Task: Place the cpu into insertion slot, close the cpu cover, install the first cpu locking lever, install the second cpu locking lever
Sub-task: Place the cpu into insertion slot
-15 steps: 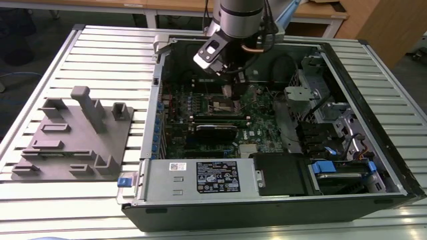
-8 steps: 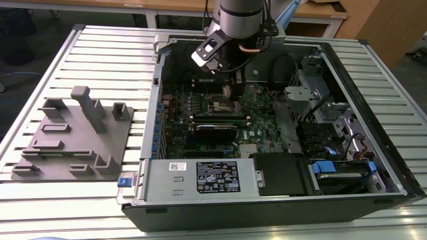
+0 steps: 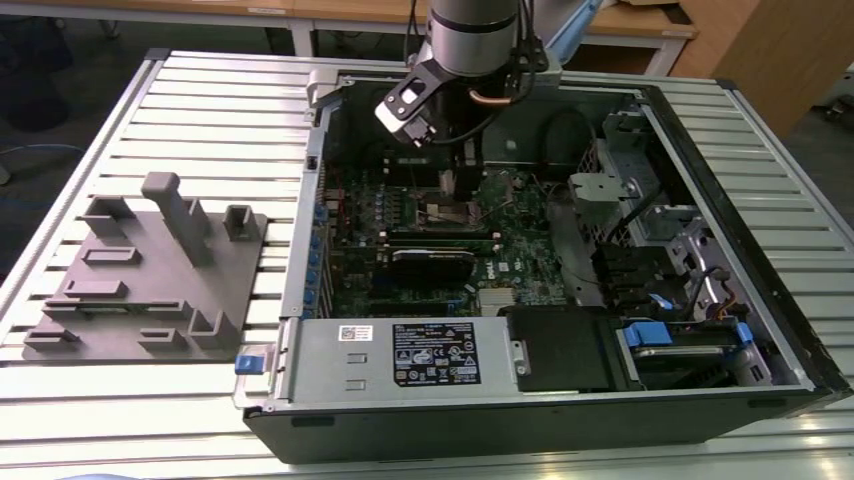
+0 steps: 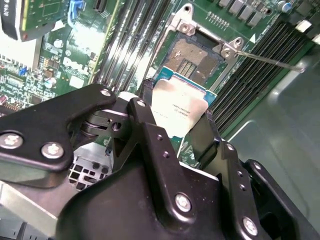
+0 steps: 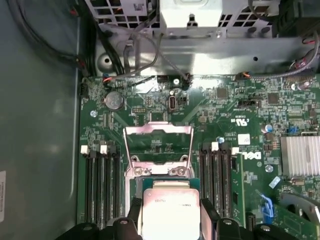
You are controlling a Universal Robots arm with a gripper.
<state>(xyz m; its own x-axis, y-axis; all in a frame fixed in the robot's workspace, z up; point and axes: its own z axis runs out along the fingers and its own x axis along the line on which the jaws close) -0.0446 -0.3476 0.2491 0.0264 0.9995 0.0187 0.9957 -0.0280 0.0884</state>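
Gripper [image 4: 175, 122] clenched on cpu [image 4: 181, 102], fingers [image 4: 145, 120] at two opposite edges. Insertion slot [image 4: 197, 55] lay uncovered just beyond fingertips; cpu cover [image 5: 158, 131] stood open past it.

We look steeply down from high and well back in the exterior view, over the slatted counter [image 3: 200, 90] into the open computer case [image 3: 534, 432], where the arm [image 3: 470, 35] hangs above the motherboard [image 3: 523, 215]. The first wrist view faces nearly straight down at that board from near, past the cpu [image 5: 171, 214] between the jaws toward the raised cpu cover [image 5: 158, 130]. The second wrist view sits even closer, slanting over the black gripper [image 4: 176, 106] body toward the insertion slot [image 4: 197, 57], and both wrist views share the cpu [image 4: 179, 107] and the memory slots [image 4: 127, 37] [image 5: 102, 185].
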